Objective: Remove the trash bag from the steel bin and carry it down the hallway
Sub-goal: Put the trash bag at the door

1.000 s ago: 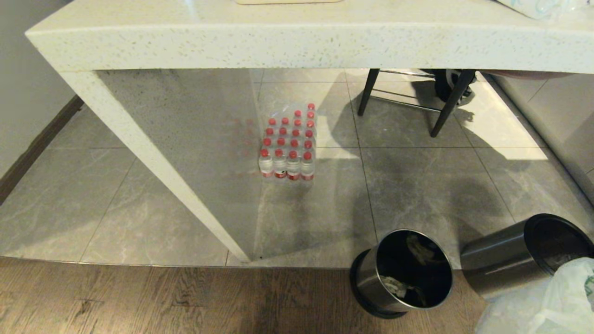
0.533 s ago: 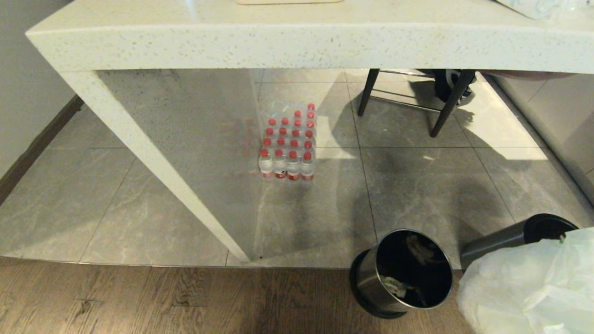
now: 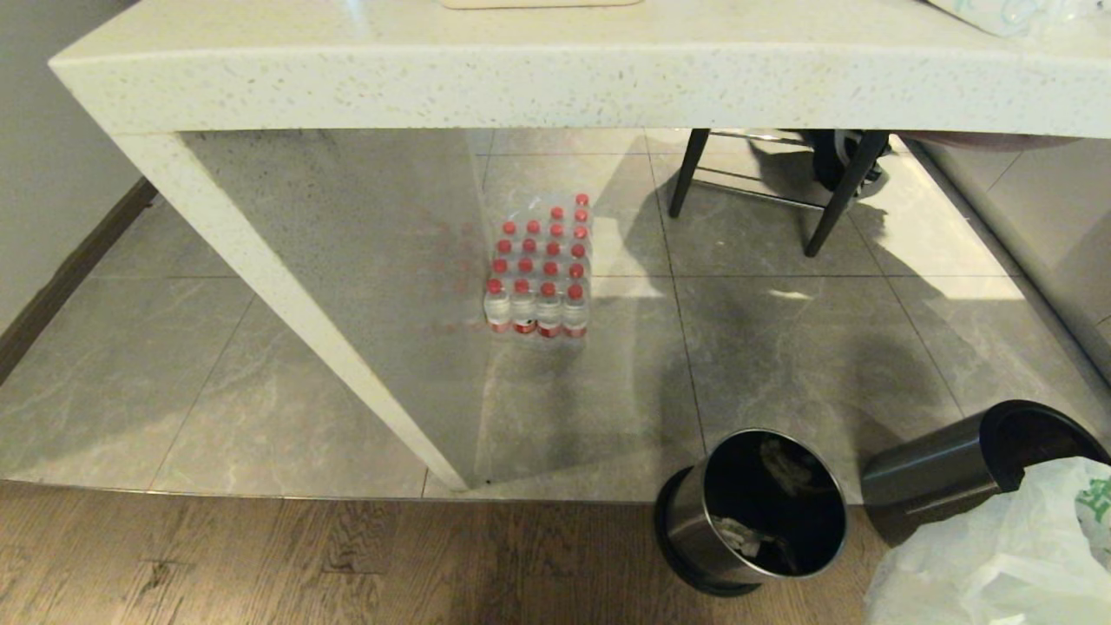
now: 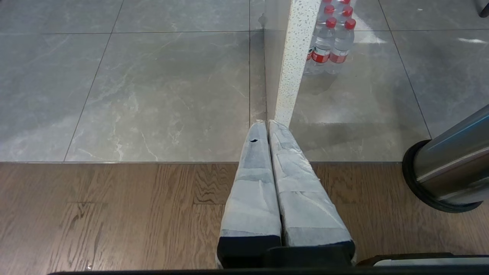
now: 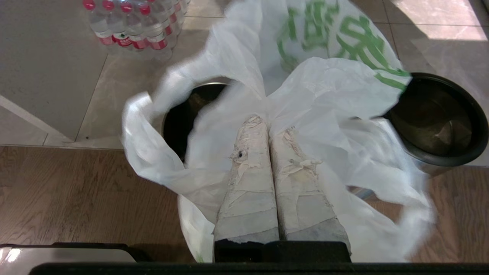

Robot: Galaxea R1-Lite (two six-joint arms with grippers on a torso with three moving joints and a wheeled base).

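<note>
Far left in head view: white wall w/ dark baseboard (image 3: 61, 282), then grey marble-look tile floor (image 3: 174, 382) meeting a strip of wood floor (image 3: 260, 564) along the near edge. The speckled white table (image 3: 521, 78) spans the top; its slanted leg (image 3: 295, 321) comes down to the tile/wood seam.

L claw (image 4: 267, 124) hangs above the wood floor, tips near the foot of that leg; taped fingers (image 4: 252, 191) pressed together, clenched on nothing.

Under the table, right of the leg: shrink-wrapped pack of red-cap water bottles (image 3: 540, 269). Further back and right, black chair legs (image 3: 833, 195).

Center-right on the seam: upright steel bin (image 3: 755, 512) w/ dark inside and some scraps at the bottom. Just right of it a 2nd steel bin (image 3: 946, 473) stands upright, black-rimmed mouth (image 3: 1041, 434) facing up.

Bottom right corner: the trash bag (image 3: 998, 564), white crinkled plastic w/ green print, outside both bins, in front of the 2nd one's mouth. R claw (image 5: 269, 128) is clenched on the bag's plastic, which billows around the taped fingers (image 5: 248, 183) above both bin mouths; whether the bag touches the floor, can't tell.
</note>
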